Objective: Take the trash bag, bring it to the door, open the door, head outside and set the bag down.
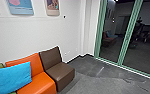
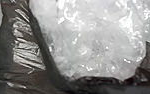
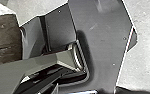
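Observation:
The trash bag [image 2: 91, 47] looms large in the left wrist view, a dark bag with its mouth spread around clear, crinkled plastic. Part of the same dark bag [image 3: 6, 40] appears at the edge of the right wrist view, beside the robot's own base. Glass doors or panels [image 1: 127, 37] in green frames stand at the right of the head view, with a dark room behind or reflected in them. How the fingers of either gripper stand cannot be made out.
A brown seat [image 1: 62, 71], an orange seat [image 1: 39, 82] and a blue cushion [image 1: 13, 77] line the white wall [image 1: 41, 35] at the left. Grey floor [image 1: 103, 83] runs from the seats to the green-framed glass. Pictures hang high on the wall.

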{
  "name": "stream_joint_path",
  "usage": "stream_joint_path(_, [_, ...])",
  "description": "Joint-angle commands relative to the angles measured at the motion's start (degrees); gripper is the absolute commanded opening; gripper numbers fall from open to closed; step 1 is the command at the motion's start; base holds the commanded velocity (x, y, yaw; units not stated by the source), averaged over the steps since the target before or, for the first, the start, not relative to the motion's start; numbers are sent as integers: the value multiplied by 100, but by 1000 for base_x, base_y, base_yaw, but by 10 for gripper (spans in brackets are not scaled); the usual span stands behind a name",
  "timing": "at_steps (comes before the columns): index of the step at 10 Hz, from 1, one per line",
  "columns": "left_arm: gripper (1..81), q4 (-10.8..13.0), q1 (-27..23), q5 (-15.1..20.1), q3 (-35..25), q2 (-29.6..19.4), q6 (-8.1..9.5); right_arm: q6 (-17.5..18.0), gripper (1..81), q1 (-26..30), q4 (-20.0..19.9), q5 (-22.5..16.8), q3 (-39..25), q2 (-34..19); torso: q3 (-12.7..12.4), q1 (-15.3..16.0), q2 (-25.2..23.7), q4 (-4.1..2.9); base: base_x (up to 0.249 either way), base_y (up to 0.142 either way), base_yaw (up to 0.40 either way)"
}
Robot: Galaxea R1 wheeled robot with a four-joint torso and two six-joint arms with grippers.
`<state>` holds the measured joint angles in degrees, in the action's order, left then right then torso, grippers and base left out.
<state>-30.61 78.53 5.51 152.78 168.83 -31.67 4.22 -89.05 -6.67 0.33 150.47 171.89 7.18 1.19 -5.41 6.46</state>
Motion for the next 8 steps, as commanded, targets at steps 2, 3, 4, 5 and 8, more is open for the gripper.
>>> stream_joint_path(2, [10, 2, -369, 372, 41, -50, -50, -17, 811, 190, 52, -332, -71, 23, 0, 0, 0, 0, 0, 0, -261])
stream_joint_path(3, [10, 2, -369, 363, 41, -50, -50, -17, 811, 189, 52, -332, -71, 32, 0, 0, 0, 0, 0, 0, -261])
stream_joint_path(4, [10, 2, -369, 311, 41, -59, -50, -17, 811, 190, 43, -315, -80, 41, 0, 0, 0, 0, 0, 0, -261])
stream_joint_path(5, [10, -6, -369, 249, 41, -68, -50, -17, 811, 190, 43, -314, -80, 68, 0, 0, 0, 0, 0, 0, -261])
stream_joint_path(8, [10, 2, -378, 205, 41, -42, -50, -17, 811, 155, 52, -323, -54, 76, 0, 0, 0, 0, 0, 0, -261])
